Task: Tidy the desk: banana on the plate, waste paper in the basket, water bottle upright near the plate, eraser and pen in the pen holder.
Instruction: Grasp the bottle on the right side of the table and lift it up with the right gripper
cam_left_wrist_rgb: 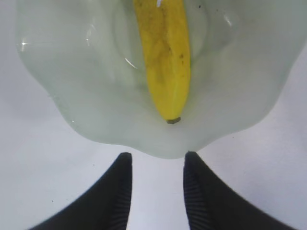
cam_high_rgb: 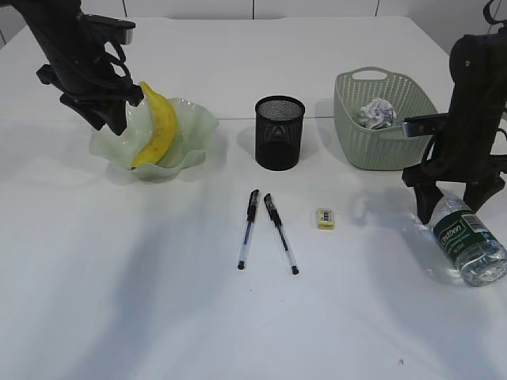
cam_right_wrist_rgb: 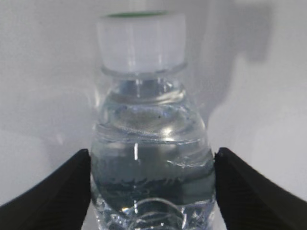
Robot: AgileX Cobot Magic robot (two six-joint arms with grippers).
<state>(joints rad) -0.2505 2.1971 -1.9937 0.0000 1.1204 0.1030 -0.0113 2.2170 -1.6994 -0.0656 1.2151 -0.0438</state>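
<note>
The yellow banana [cam_high_rgb: 158,127] lies in the pale green wavy plate [cam_high_rgb: 198,127] at the left; in the left wrist view the banana [cam_left_wrist_rgb: 165,62] rests in the plate [cam_left_wrist_rgb: 72,86]. My left gripper [cam_high_rgb: 119,107] [cam_left_wrist_rgb: 156,155] is open and empty, just off the plate's rim. The water bottle [cam_high_rgb: 467,237] [cam_right_wrist_rgb: 151,143] lies on its side at the right. My right gripper [cam_high_rgb: 453,202] [cam_right_wrist_rgb: 152,153] is open, with a finger on each side of the bottle's shoulder. Two pens [cam_high_rgb: 248,228] [cam_high_rgb: 280,233] and the eraser [cam_high_rgb: 325,218] lie on the table. The crumpled paper [cam_high_rgb: 376,113] is in the basket [cam_high_rgb: 348,134].
The black mesh pen holder [cam_high_rgb: 280,132] stands upright between the plate and the basket. The pens and the eraser lie in front of it. The white table stretches bare towards the front edge.
</note>
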